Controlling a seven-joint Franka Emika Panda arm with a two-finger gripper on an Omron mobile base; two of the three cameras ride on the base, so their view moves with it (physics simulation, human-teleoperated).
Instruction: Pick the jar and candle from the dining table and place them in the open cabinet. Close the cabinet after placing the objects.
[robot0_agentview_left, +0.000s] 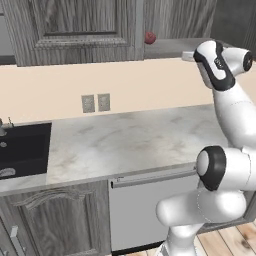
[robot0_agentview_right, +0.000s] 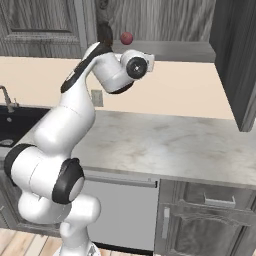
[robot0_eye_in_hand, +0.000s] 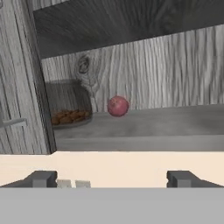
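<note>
We are looking into the open cabinet (robot0_eye_in_hand: 144, 52) with our gripper (robot0_eye_in_hand: 113, 178) held up in front of its shelf. The jaws are wide apart and there is nothing between them. We think that is because the jar (robot0_eye_in_hand: 68, 105) is put down now, so our hand is free for the next thing.

The jar sits on the shelf near the left edge, close to the cabinet door (robot0_eye_in_hand: 19, 87) and far back by the wall. We can see brown bits at the bottom of it. The candle, like a little red ball (robot0_eye_in_hand: 117, 106), rests on the shelf just beside the jar, more to the middle. The two look apart, not touching.

The door still stands open, and we think it has to be closed next, because the candle is on the shelf too.

The jar is hard to make out. The door edge cuts off its left side, its glass looks dark, and its top fades into shadow. Below the shelf runs a marble counter (robot0_agentview_left: 135, 137) with a black sink (robot0_agentview_left: 22, 147) at its left end
</note>
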